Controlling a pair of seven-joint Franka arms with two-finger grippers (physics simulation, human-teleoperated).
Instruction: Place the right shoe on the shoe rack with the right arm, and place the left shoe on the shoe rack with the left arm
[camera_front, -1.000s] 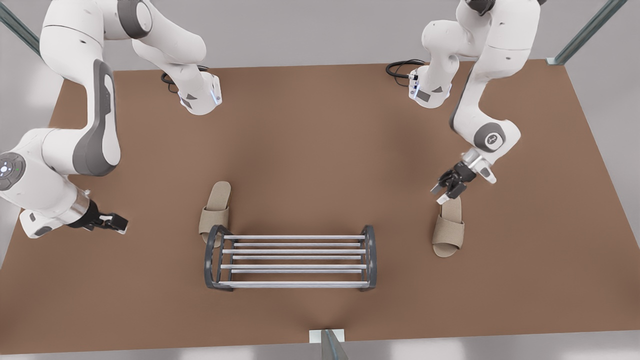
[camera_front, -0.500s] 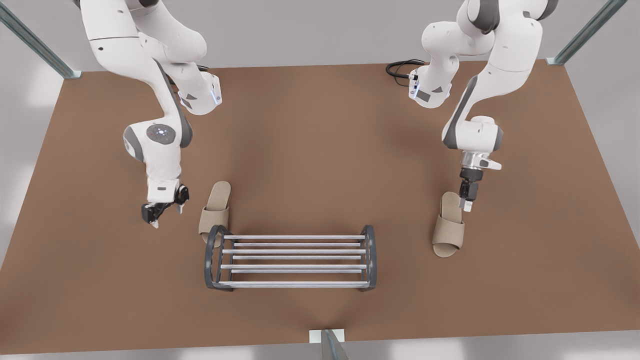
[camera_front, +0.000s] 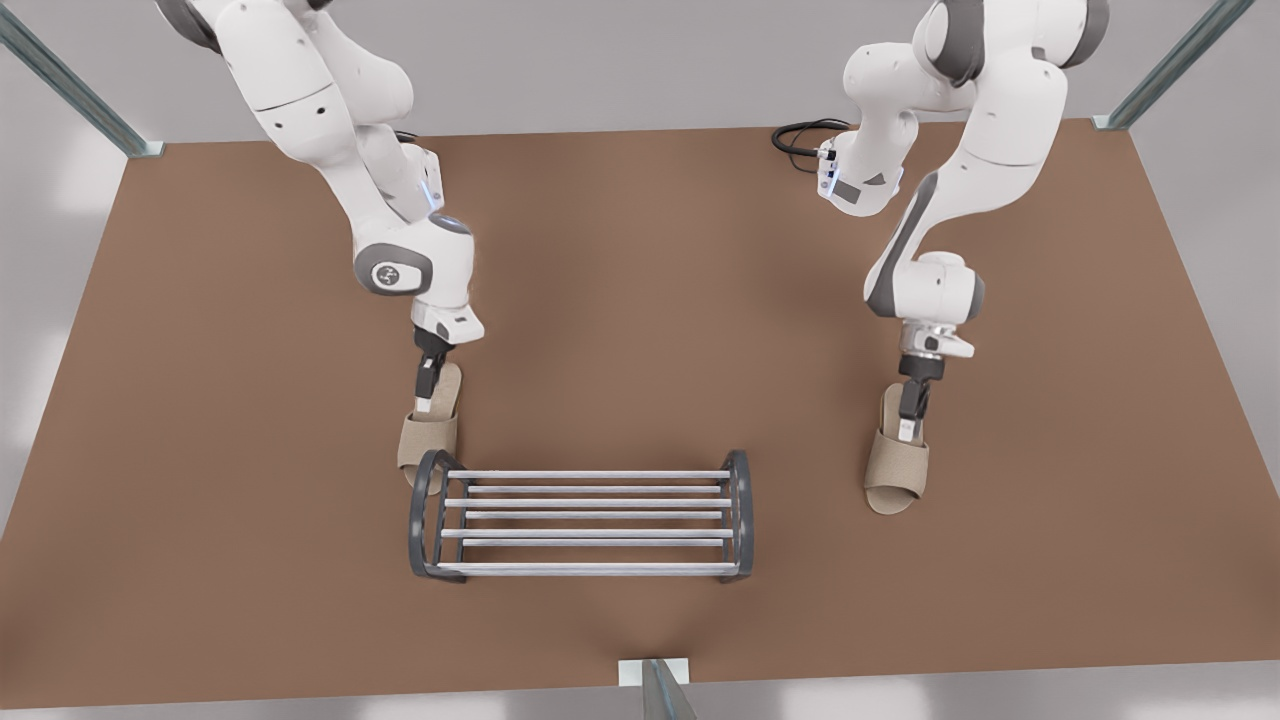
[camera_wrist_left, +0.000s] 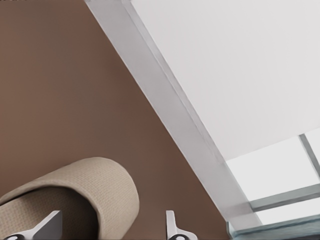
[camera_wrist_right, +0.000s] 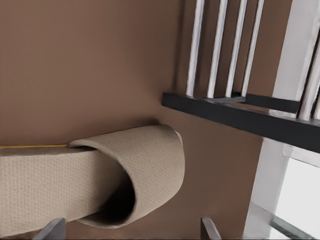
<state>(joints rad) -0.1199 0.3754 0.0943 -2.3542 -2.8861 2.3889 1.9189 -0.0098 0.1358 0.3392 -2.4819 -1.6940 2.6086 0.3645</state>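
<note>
We see right gripper (camera_front: 424, 398) spread over right shoe (camera_front: 430, 420) beside shoe rack (camera_front: 580, 515); left gripper (camera_front: 908, 420) spread over left shoe (camera_front: 897, 465).

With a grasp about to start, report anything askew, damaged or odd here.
Nothing stands out. The shoe rack stands upright. Both slippers lie flat, sole down, on the table: the right shoe beside the rack's end under the open right tool, the left shoe under the open left tool.
</note>
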